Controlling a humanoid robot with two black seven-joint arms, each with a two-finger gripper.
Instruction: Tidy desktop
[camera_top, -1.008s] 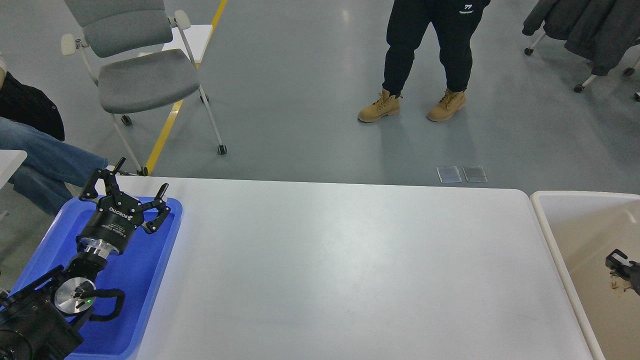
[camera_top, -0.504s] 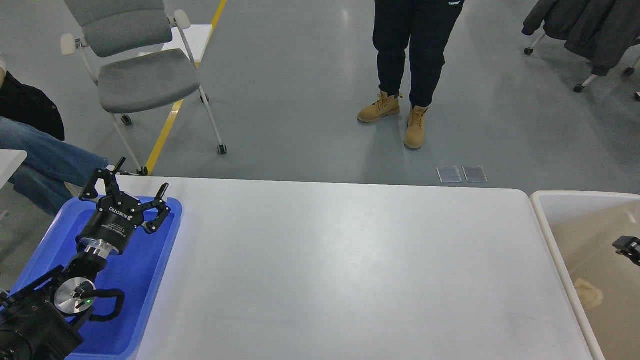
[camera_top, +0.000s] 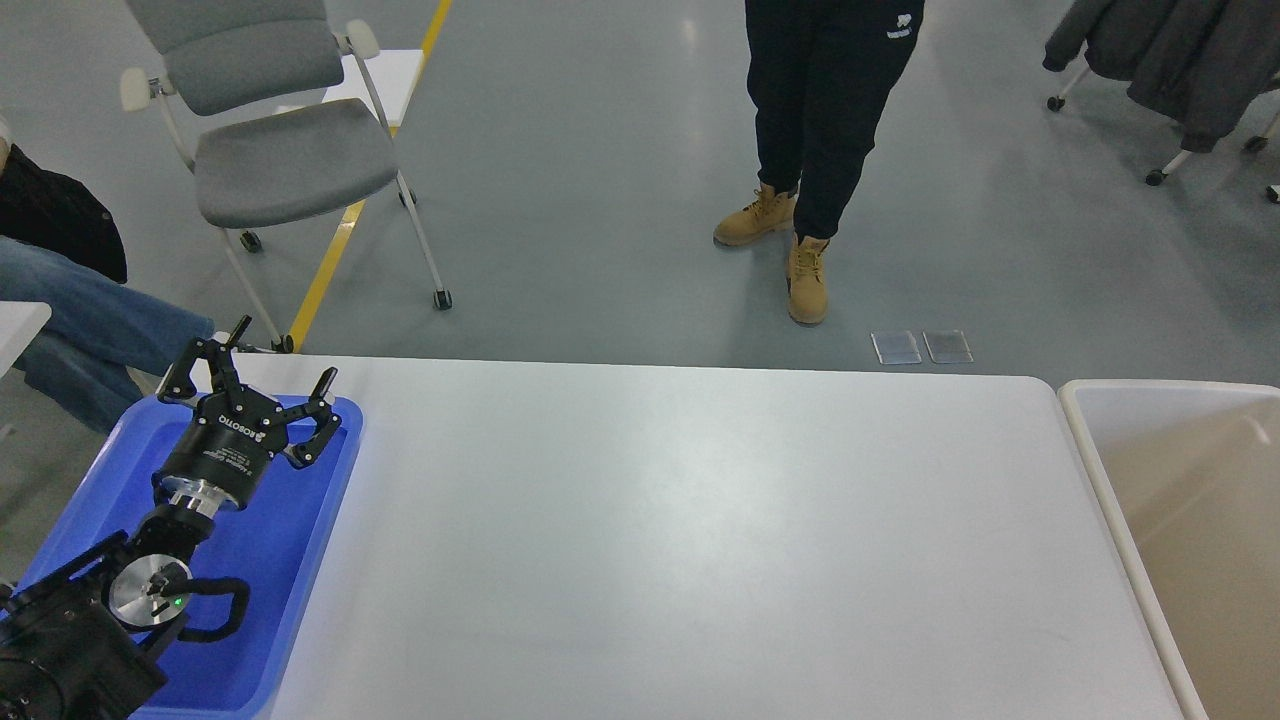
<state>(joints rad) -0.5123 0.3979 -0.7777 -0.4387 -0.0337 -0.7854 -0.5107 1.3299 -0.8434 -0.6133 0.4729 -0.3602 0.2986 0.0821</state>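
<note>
The desk, a wide white matte top with rounded corners, fills the middle of the head view, and nothing is seen lying on its surface; on that evidence the tidying is judged to be at or near its end. At its left end a blue tray is set, and over that tray the left hand is held with its two fingers spread wide and nothing pinched between them. The right hand is not shown in the view, so its state cannot be told. At the right end a beige bin with a cream rim is placed just beside the desk edge, and its visible interior looks bare. If the step in hand is a final check, it would be done well by keeping the left hand raised over the tray, so that the tray rim is not knocked, and by scanning the desk to its corners before the arm is drawn away. On the body of the left hand, white lettering reading "ROBOTIQ" can be made out; smaller print beneath it is too fine to be read.
</note>
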